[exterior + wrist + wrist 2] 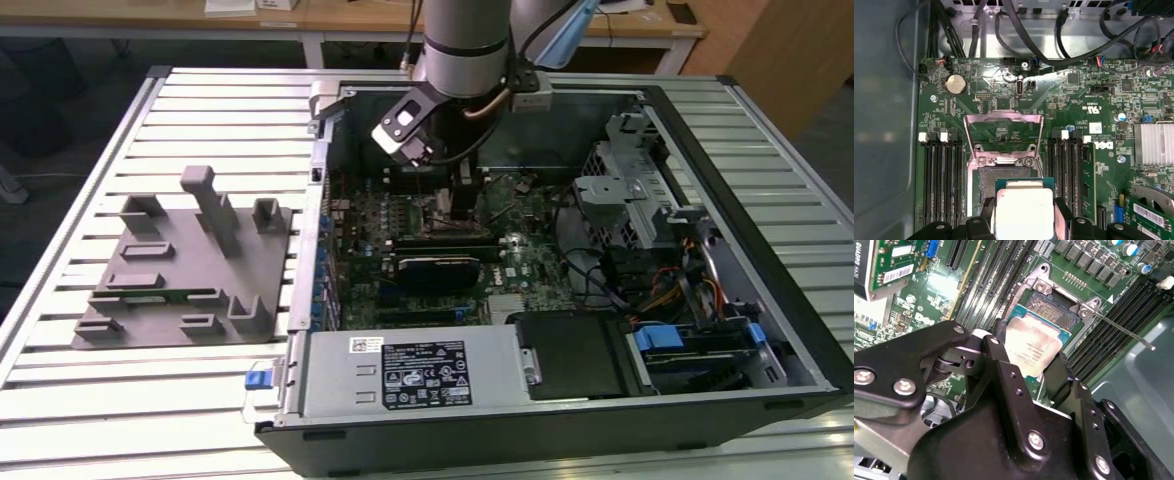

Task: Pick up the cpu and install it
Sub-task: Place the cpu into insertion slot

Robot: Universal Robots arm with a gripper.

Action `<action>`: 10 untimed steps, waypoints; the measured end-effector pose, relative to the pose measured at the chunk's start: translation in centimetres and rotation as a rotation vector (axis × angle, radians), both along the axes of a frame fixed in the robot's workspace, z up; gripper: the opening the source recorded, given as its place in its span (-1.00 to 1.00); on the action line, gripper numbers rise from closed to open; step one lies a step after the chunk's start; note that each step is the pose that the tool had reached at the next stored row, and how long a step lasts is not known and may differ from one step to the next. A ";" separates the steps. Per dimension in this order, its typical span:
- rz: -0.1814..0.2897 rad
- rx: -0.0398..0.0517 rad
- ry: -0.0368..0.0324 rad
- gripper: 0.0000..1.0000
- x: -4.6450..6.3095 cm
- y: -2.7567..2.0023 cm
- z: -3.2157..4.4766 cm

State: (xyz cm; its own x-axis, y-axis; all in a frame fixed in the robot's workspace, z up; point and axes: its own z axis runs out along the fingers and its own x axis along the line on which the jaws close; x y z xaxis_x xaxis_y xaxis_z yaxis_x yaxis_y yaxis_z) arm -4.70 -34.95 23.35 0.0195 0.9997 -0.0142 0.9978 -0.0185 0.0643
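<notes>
One cpu (1024,210), poised over the socket (985,184).
Gripper (1029,350) is clamped on its edges, holding it level to drop in squarely.

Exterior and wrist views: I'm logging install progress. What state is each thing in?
cpu, clamped in the jaws over the socket.
gripper, shut on the cpu.
load frame, flipped up.
lever, released.
computer case, side open.
</notes>
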 end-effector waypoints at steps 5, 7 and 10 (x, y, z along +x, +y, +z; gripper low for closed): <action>0.009 0.0003 -0.0002 0.09 0.0 0.21 -0.29; 0.010 0.0002 -0.0001 0.09 0.0 0.24 -0.44; 0.010 0.0001 0.0000 0.09 0.0 0.26 -0.80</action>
